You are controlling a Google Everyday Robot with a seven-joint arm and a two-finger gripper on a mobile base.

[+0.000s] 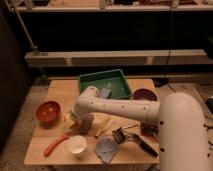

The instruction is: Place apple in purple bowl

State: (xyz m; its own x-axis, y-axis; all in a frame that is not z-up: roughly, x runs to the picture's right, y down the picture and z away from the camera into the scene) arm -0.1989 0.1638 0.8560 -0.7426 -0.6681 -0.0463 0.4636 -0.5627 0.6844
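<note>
My gripper (83, 122) hangs low over the table (60, 90), just beside the red bowl (48, 111), and its jaws are spread wide. The apple (70, 123) lies between the red bowl and my gripper, partly hidden by it, and I cannot tell if they touch. The purple bowl (145, 94) stands well apart from the red bowl, on the other side of the table. My worry is that if I close off-centre, the round apple may slip out and roll toward the red bowl.
</note>
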